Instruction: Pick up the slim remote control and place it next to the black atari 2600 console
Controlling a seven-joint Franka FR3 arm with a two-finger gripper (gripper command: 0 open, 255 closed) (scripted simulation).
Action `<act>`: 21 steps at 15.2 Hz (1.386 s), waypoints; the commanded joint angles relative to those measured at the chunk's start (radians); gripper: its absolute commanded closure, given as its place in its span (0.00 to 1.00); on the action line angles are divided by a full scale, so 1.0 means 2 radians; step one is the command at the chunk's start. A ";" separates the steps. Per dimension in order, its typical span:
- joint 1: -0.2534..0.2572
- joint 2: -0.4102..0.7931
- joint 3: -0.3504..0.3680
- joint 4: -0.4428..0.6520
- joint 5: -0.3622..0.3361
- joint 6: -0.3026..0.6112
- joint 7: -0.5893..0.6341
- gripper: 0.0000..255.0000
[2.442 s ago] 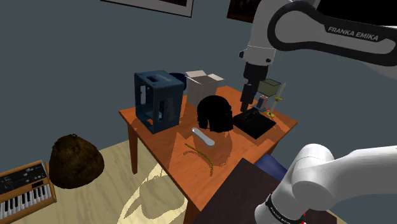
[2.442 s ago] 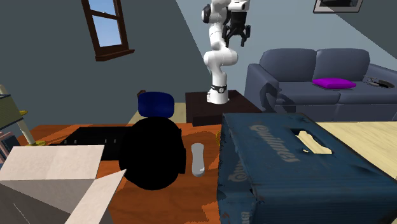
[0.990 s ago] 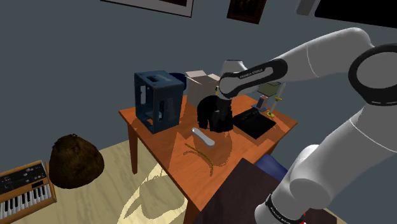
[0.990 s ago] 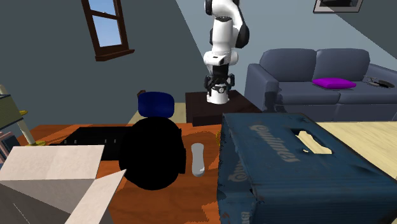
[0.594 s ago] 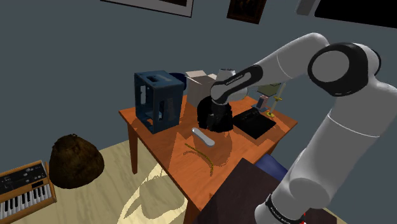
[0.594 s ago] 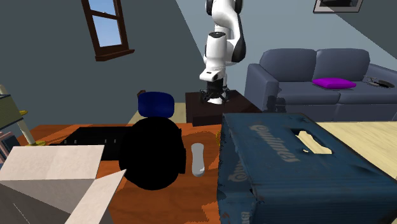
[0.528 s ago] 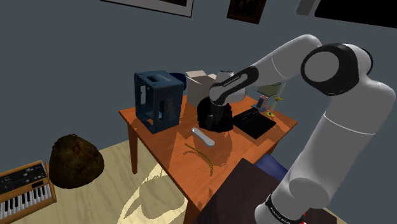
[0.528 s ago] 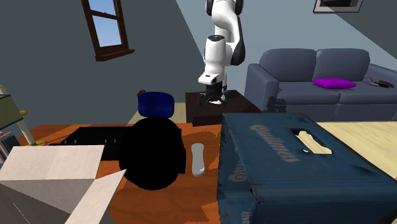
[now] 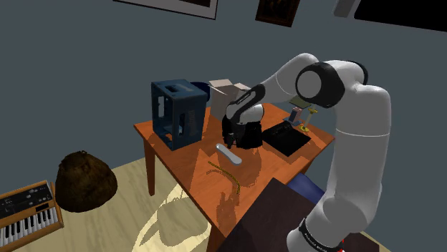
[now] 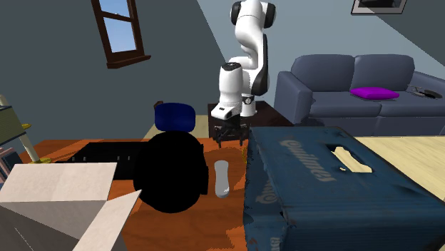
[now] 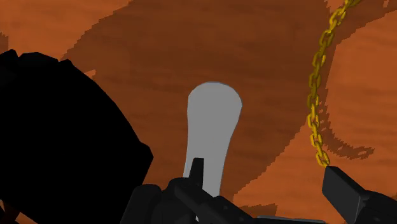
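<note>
Shoulder view, arm [image 9: 356,129] bent low, fingers [image 11: 344,191] above remote [image 9: 228,153]

We take this for a living room in a home. We see a grey-blue sofa [image 10: 335,82] with a purple cushion [image 10: 374,93], a wood-framed window [image 10: 120,32], framed pictures [image 9: 276,10] on the wall, a wooden table [image 9: 204,190], and what looks like a small keyboard [image 9: 27,215] on the pale floor [image 9: 129,222].
</note>
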 commanded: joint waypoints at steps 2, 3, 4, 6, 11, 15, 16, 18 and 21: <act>-0.017 0.057 0.010 0.041 0.021 0.018 -0.014 0.00; -0.023 0.076 0.013 0.058 0.026 0.020 -0.018 0.00; -0.029 0.096 0.016 0.076 0.031 0.022 -0.021 0.00; -0.041 0.134 0.022 0.114 0.040 0.025 -0.025 0.00; -0.052 0.176 0.031 0.141 0.048 0.040 -0.030 0.00; -0.056 0.196 0.036 0.149 0.051 0.053 -0.032 0.00; -0.056 0.196 0.036 0.149 0.051 0.054 -0.032 0.00; -0.056 0.196 0.037 0.149 0.051 0.054 -0.032 0.00; -0.057 0.196 0.037 0.149 0.050 0.054 -0.032 0.00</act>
